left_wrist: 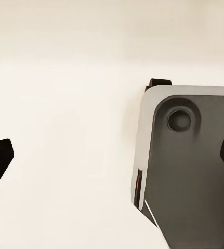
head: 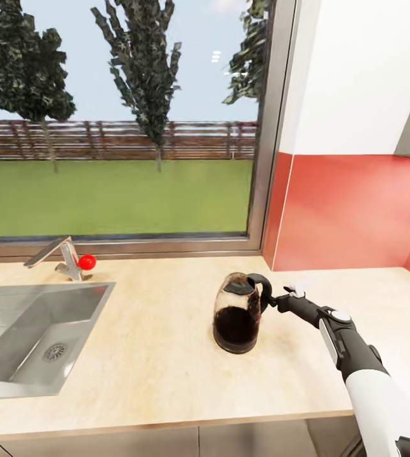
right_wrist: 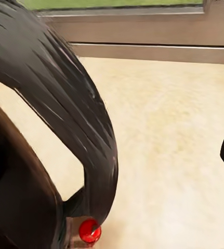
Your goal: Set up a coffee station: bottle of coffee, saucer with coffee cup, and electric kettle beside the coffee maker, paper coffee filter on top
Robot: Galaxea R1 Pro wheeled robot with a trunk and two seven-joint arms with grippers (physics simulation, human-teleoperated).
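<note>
Pale wooden countertop (head: 154, 355) runs under a wide window (head: 116, 120), with bare room on every side of the electric kettle (head: 237, 314) standing upright between the sink (head: 33, 336) and the red wall. Right gripper (head: 273, 298) sits at its black handle (right_wrist: 65, 104); its fingers are hidden, so I cannot tell the grip. Left gripper (left_wrist: 112, 166) hangs wide apart, holding nothing.

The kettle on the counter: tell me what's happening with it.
The right arm's tool is at the black handle of the clear glass electric kettle, which stands upright on the pale wood-look countertop right of the grey steel sink. Whether the tool has closed on the handle can't be told. The left tool hangs open.
</note>
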